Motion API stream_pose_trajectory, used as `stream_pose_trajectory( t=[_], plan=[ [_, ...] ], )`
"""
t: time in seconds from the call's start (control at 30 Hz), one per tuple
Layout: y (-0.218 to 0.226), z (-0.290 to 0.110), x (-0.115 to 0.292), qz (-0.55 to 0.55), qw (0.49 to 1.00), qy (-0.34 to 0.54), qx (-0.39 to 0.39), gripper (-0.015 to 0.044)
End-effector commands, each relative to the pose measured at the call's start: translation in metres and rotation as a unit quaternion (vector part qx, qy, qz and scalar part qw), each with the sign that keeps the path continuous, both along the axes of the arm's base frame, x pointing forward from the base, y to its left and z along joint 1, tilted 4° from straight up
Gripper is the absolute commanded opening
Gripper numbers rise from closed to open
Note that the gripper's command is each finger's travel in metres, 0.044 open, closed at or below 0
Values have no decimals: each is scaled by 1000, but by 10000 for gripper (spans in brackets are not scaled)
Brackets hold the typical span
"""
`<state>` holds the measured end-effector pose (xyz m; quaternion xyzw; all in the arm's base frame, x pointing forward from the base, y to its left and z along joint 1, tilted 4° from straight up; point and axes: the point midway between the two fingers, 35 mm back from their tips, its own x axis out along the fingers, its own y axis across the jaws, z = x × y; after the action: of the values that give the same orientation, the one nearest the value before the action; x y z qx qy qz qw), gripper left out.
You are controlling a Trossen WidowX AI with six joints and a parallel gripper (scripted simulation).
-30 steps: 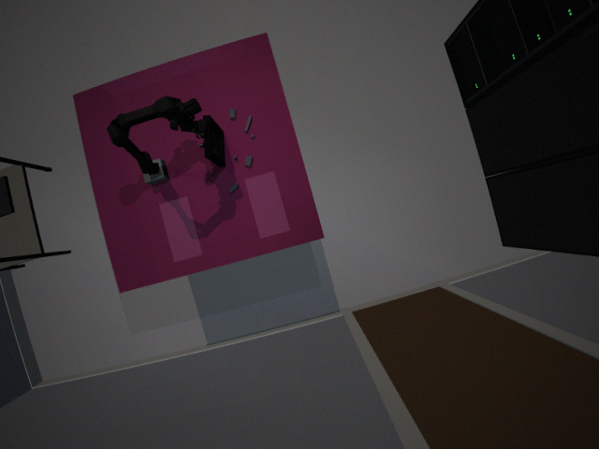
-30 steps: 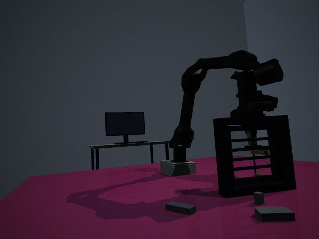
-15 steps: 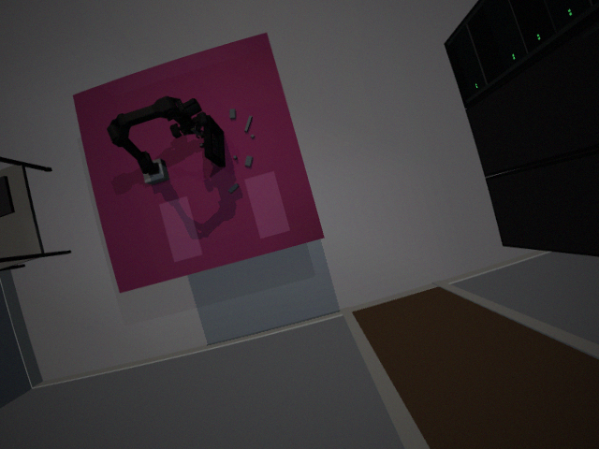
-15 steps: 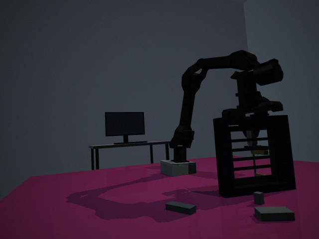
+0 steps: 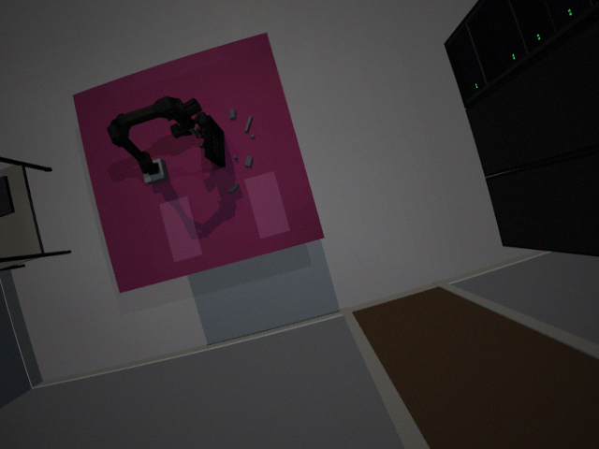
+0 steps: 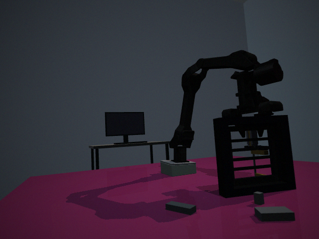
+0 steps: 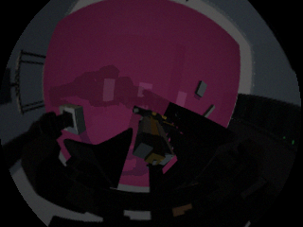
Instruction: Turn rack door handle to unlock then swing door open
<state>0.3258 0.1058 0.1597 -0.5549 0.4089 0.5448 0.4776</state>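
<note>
The black rack frame (image 6: 223, 159) (image 5: 215, 143) (image 7: 196, 124) stands upright on the magenta table (image 6: 51, 190) (image 5: 145, 251). I see no door panel standing out from it; the exact door angle is too dark to tell. The upright handle (image 6: 251, 139) (image 7: 153, 137), grey with yellow parts, is on the arm's side of the rack and shows through its opening in the exterior view. My gripper (image 6: 251, 132) (image 5: 196, 129) is open, its fingertips apart on either side of the handle's upper part. How far the handle is turned is unclear. Dark fingers hide part of it in the wrist view.
Several loose grey blocks lie beyond the rack, among them a flat block (image 6: 274, 213) (image 5: 248, 161), a long block (image 6: 180, 207) (image 5: 234, 187) and a small upright block (image 6: 258, 197). The arm's pale base (image 6: 177, 168) (image 5: 155, 172) is on the rack's handle side.
</note>
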Motion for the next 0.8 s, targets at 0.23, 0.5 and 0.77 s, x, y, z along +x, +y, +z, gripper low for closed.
stream_pose_trajectory(
  t=[0.23, 0.5, 0.77],
  plan=[
    [0, 0, 0, -221, 975, 14, 16, 300],
    [0, 0, 0, -407, 912, 26, 30, 300],
    [0, 0, 0, -578, 814, 37, 42, 300]
  ],
)
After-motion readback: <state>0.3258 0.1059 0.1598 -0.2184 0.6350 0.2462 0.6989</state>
